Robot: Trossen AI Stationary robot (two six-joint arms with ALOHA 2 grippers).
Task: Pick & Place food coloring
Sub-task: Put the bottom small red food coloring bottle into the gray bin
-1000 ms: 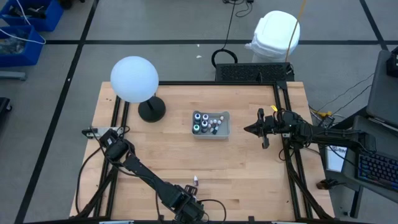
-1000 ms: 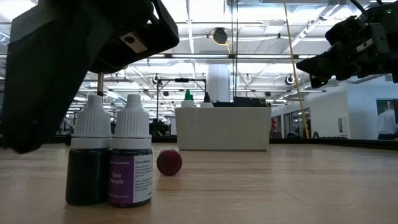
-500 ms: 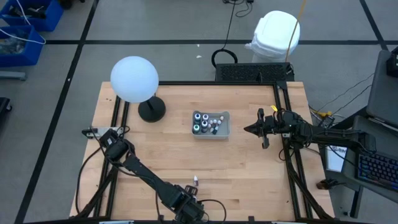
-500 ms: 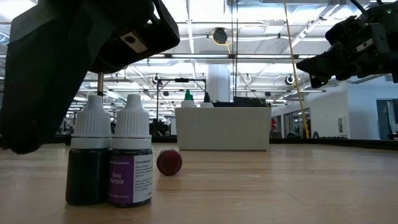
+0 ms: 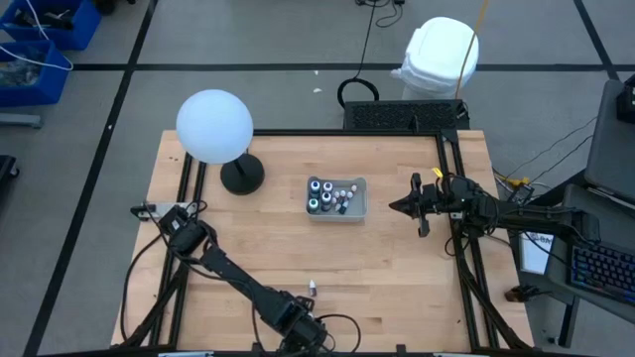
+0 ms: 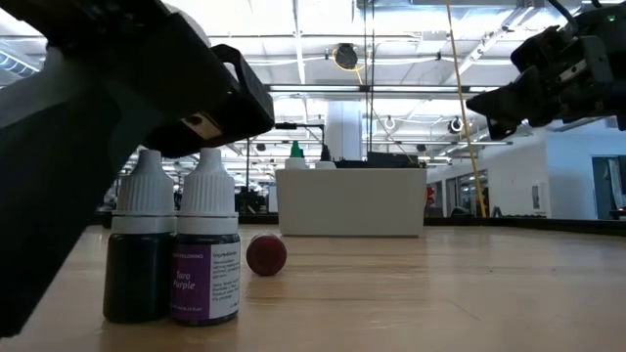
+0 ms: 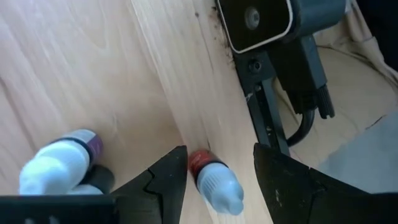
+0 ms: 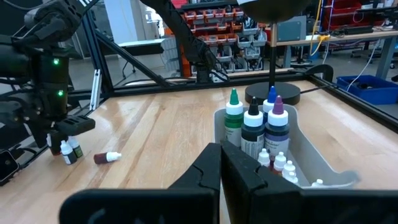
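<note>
Three small food coloring bottles are near the table's near edge. Two dark ones with white caps (image 6: pixel 147 249) (image 6: pixel 207 249) stand upright side by side. A red one (image 7: pixel 214 180) lies on its side on the wood beside them (image 6: pixel 266 254). My left gripper (image 7: pixel 219 155) hovers above them, open, one finger on either side of the lying red bottle, without touching it. More bottles (image 5: pixel 327 195) stand in the grey tray (image 5: pixel 359 198) at the table's middle. My right gripper (image 5: pixel 395 206) waits to the right of the tray, shut, in the air.
A lamp with a white globe (image 5: pixel 213 126) and a black round base (image 5: pixel 242 176) stands at the table's far left. Black frame rails run along the left and right edges. Bare wood lies between the tray and the near bottles.
My left gripper has drawn back a little toward the table's near edge and tipped, so it fills more of the low view. The three near bottles have stayed where they were. My right arm has kept still.
</note>
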